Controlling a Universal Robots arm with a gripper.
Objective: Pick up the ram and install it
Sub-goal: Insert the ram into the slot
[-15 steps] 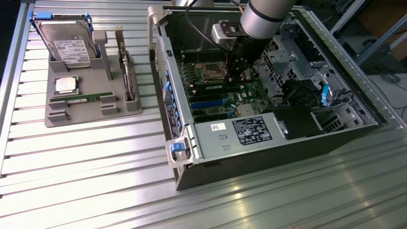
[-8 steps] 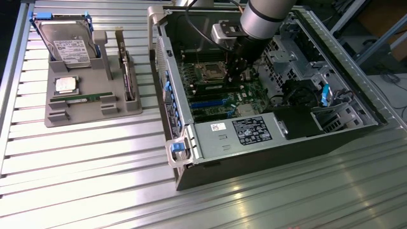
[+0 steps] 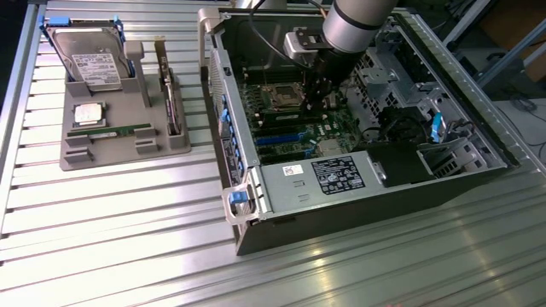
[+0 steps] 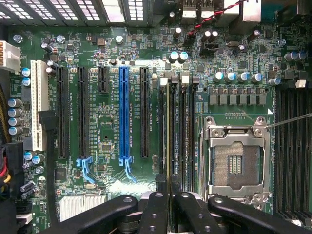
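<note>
- Gripping the ram (image 4: 168, 126), your gripper (image 4: 168, 195) has its two fingers (image 4: 155, 208) clamped together on the end of the stick nearest the wrist camera.
- You see the ram edge-on, as a thin line running lengthwise along the row of black memory slots (image 4: 181, 131). You cannot tell whether it is seated in a slot or sits just above one.
- Those slots lie on the motherboard (image 4: 92, 63), between the empty processor socket (image 4: 237, 163) just beside them and the blue expansion slot (image 4: 123, 112).
- In the exterior view, your arm reaches down into the open computer case (image 3: 367, 198), near the middle of the board.
- The case lies on its side on the bench (image 3: 111, 243), towards the edge at the exterior view's right.
- A grey tray (image 3: 102, 157) sits near the bench's far corner at the exterior view's left, well apart from your gripper. It carries a spare stick (image 3: 115, 133) lying flat, a silver processor (image 3: 88, 113) and a hard drive (image 3: 89, 54).
</note>
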